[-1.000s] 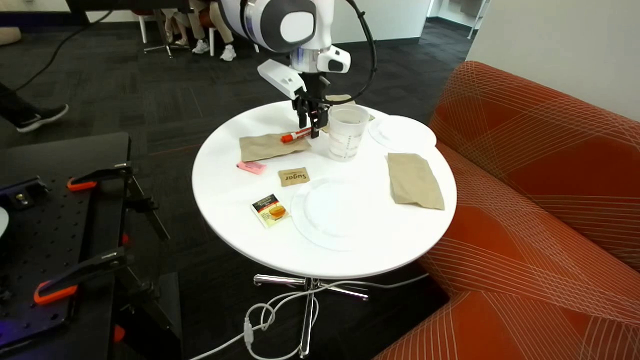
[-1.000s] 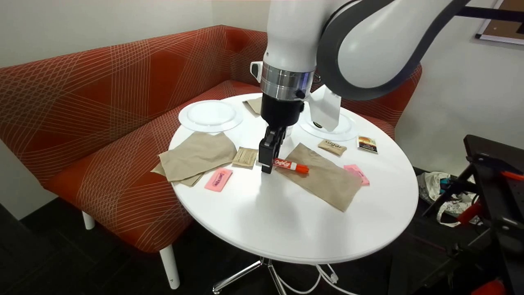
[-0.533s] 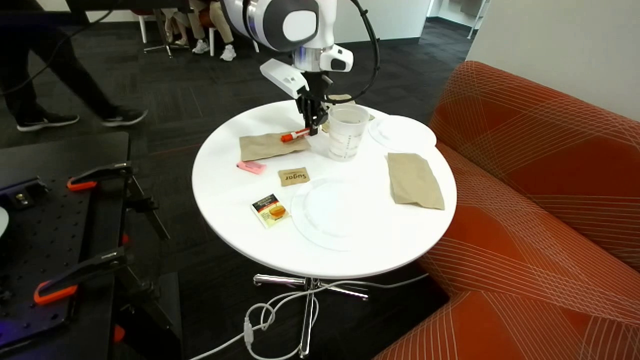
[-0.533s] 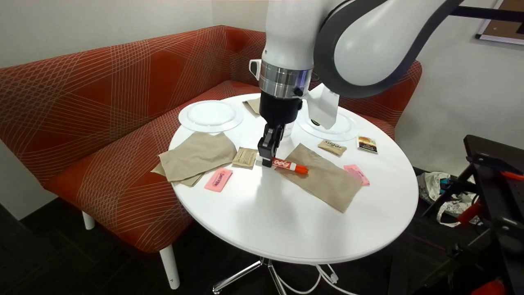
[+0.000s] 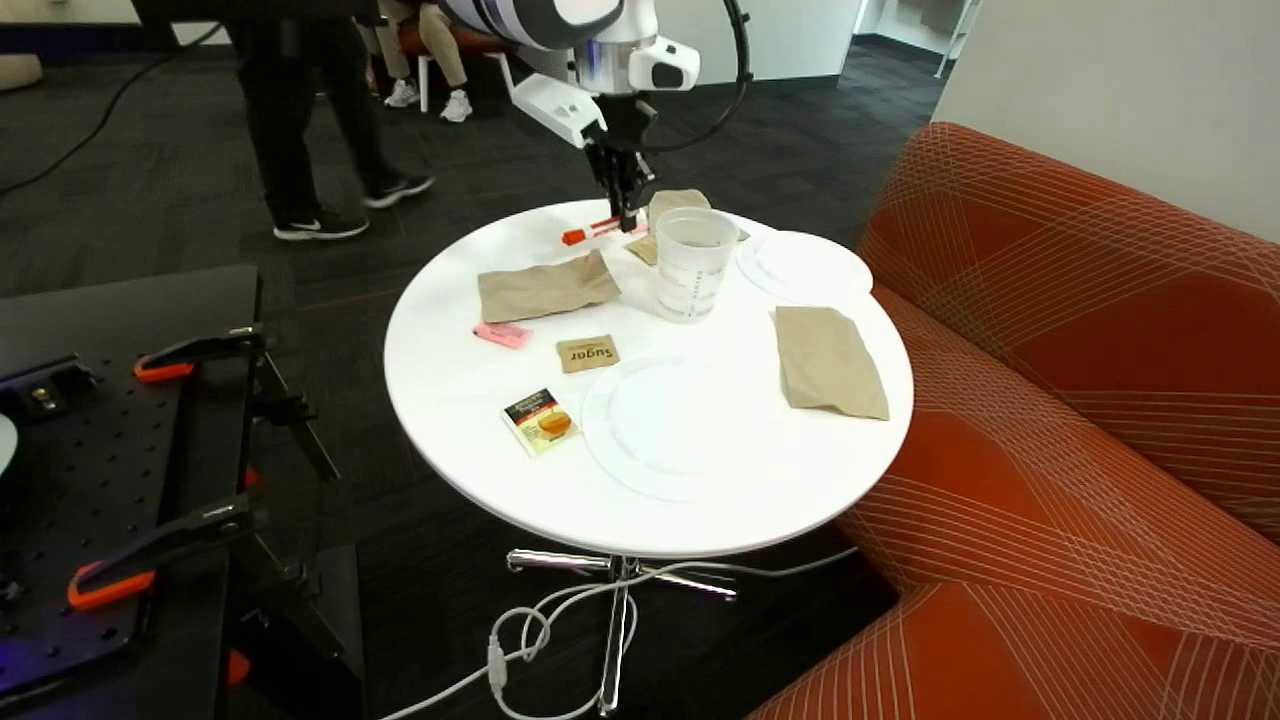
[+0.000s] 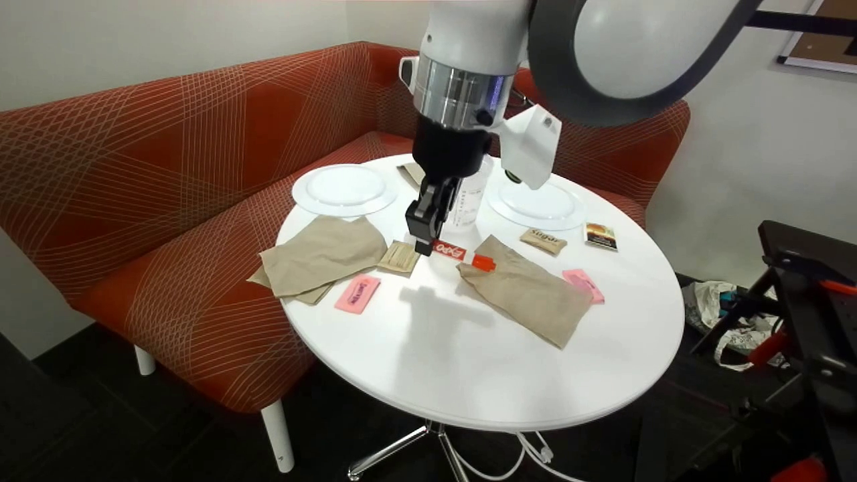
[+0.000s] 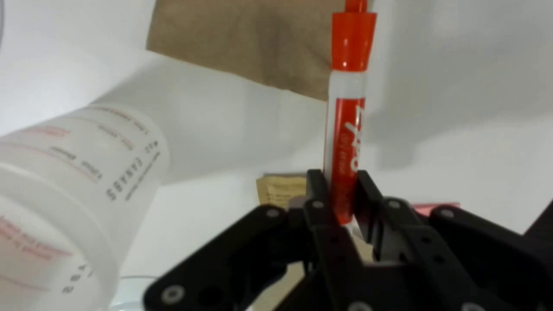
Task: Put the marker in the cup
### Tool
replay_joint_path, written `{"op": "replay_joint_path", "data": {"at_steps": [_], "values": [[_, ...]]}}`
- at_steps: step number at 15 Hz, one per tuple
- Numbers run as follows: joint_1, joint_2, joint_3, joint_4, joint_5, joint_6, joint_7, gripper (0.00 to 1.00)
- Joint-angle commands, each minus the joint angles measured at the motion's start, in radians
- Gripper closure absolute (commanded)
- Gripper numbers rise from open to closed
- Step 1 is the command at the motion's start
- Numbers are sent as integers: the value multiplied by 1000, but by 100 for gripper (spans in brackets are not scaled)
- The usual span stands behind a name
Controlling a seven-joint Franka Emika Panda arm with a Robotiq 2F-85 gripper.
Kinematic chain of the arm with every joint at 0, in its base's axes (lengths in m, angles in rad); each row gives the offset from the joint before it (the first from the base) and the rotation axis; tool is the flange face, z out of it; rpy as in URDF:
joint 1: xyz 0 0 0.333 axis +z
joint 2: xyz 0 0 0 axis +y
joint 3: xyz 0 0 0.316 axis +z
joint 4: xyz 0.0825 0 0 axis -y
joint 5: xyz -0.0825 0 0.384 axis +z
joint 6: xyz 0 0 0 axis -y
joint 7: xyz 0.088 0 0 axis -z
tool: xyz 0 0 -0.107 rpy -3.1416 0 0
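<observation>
The marker [image 7: 345,125] is red and white with an orange-red cap. My gripper [image 7: 339,185] is shut on it near the end away from the cap. In both exterior views the marker [image 5: 600,231] [image 6: 462,255] is held above the table, roughly level, with its cap end sticking out from the gripper [image 5: 628,222] [image 6: 422,246]. The cup [image 5: 692,268] is whitish, see-through and upright on the table, close beside the gripper. It also shows in the wrist view [image 7: 90,168] at the left, its mouth partly cut off. In an exterior view the cup [image 6: 470,201] is partly hidden behind the gripper.
A tan napkin [image 6: 529,294] lies below the marker's cap end. More napkins [image 6: 328,258], sugar packets [image 5: 588,353], pink packets [image 6: 357,293], a tea packet [image 5: 541,421] and white plates [image 5: 805,268] lie on the round white table [image 5: 450,400]. A red sofa [image 5: 1050,400] stands beside it.
The gripper fingers have closed on the marker, which lay over the napkin's edge. The gripper has since risen with the marker, lifting it off the table. The cup has not moved.
</observation>
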Motion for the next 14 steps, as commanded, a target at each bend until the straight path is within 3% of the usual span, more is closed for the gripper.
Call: {"op": "replay_joint_path", "data": {"at_steps": [1,4,9,11,12,13,14], "values": [[62,-149,-54,-93,-40,-39,83,95],[79,-236,-67,-124,-76,-80,118,95],[51,-343,-37,-118,-98,-200,106,95],[38,-366,-23,-106,-94,-234,92,95],[32,-321,-17,-87,-90,-197,93,95],[30,-330,-14,-86,-90,-202,92,80],[30,-330,-13,-87,-90,-202,92,80]]}}
